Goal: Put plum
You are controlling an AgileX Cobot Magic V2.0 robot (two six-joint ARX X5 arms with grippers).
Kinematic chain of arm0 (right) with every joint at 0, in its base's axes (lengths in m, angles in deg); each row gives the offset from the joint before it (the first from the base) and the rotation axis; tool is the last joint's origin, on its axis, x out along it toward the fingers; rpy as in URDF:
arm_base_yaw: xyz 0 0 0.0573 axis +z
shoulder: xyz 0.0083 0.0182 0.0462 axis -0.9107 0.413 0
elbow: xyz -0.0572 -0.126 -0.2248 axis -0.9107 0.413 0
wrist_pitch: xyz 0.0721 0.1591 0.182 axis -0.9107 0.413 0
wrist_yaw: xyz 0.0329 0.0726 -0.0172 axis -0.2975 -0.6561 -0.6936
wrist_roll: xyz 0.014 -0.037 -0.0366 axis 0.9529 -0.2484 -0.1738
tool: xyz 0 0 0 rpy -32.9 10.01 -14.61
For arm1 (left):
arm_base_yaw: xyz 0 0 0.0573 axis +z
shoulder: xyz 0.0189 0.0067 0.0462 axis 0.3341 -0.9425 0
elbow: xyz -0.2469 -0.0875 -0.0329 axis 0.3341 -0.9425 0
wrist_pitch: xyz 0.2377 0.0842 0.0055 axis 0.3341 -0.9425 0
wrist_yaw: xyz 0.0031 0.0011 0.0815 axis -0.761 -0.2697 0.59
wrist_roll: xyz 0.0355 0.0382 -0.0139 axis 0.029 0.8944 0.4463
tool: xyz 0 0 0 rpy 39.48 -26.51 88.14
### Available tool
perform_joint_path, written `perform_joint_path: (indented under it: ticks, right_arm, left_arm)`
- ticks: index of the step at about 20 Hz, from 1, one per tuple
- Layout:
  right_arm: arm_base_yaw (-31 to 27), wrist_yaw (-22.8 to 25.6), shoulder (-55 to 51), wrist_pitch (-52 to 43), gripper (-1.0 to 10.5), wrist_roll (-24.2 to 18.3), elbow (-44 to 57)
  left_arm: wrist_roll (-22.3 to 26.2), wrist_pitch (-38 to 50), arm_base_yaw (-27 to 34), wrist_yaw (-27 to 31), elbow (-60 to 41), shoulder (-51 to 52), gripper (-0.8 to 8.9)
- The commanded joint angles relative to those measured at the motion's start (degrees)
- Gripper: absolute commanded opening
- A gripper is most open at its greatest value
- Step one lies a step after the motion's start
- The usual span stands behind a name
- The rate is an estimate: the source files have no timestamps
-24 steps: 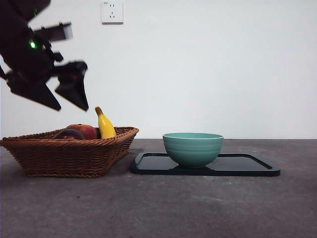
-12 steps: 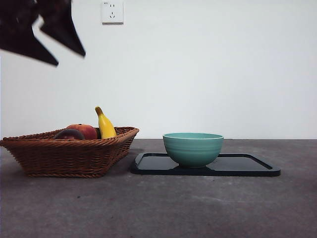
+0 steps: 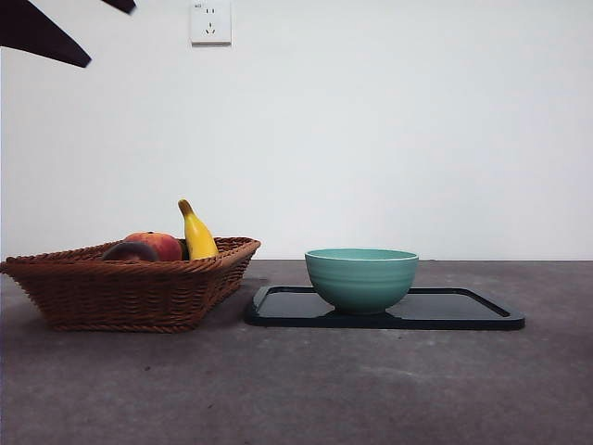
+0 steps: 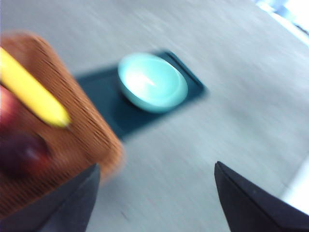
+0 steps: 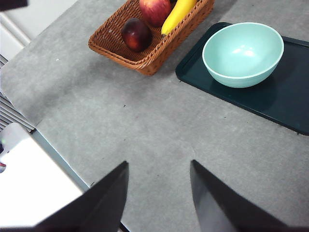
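One dark maroon plum, one red apple, one yellow banana, one brown wicker basket, one teal ceramic bowl, one black rectangular tray.

Wicker basket holding a banana and a red apple, beside a dark tray bearing a teal bowl; wall socket above.

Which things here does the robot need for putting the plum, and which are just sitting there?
For the job: plum, wicker basket, left gripper, open and empty.
Just there: red apple, banana, green bowl, black tray, right gripper.
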Motion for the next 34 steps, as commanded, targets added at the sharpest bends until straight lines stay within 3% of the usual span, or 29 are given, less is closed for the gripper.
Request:
perform_joint_path:
  ticks: [1,8,25,34]
  right_arm:
    - [0.28,0.02,0.17,-0.74,2.0,0.5,-0.26]
    - [0.28,0.04,0.22,-0.74,2.0,0.52,-0.26]
    - [0.28,0.09,0.24,-0.74,2.0,1.01,-0.26]
    - [0.24,6.43,1.68,-2.8,2.0,8.24,-0.28]
  left_arm:
    - [0.17,-3.21,-0.22,-2.56,0.92,0.66,3.74]
    - [2.54,-10.64,-0.24,-13.62,0.92,1.57,3.74]
    - [3.28,-10.56,-0.22,-13.73,0.92,1.55,3.74]
    - [3.28,-10.54,-0.22,-13.73,0.92,1.55,3.74]
